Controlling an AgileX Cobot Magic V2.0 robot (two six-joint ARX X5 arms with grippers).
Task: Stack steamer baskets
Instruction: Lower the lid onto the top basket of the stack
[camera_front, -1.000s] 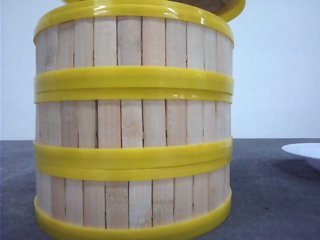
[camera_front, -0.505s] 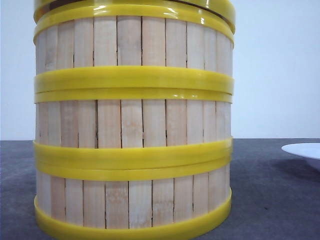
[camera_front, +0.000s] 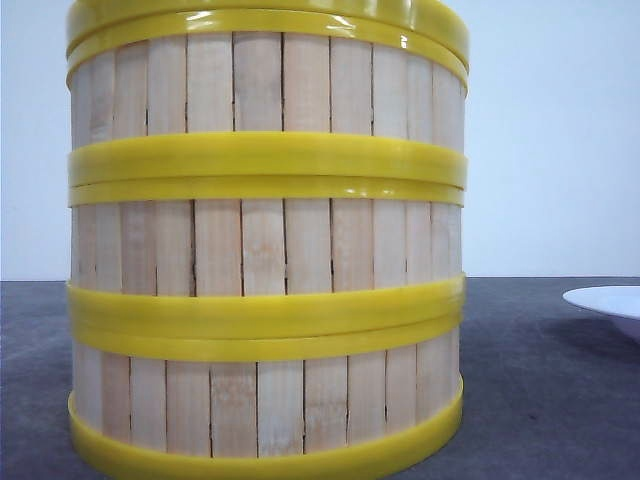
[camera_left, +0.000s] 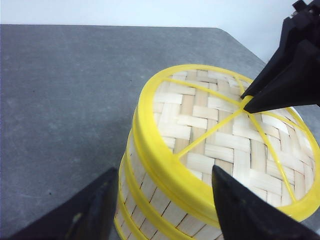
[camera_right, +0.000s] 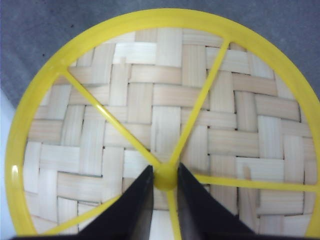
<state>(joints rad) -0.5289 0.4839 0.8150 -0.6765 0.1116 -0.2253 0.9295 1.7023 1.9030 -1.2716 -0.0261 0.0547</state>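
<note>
Three steamer baskets stand stacked close to the front camera: top, middle, bottom. A woven lid with a yellow rim and yellow spokes lies level on the top basket. My right gripper is shut on the lid's small yellow hub; its black fingers also show from the left wrist. My left gripper is open, with one finger outside the stack's wall and the other over the lid, touching neither.
A white plate sits at the right edge of the dark grey table. A pale wall runs behind. The table's far corner shows beyond the stack.
The lid hung tilted above the top basket a second ago. It has come down and now sits flat on the stack.
</note>
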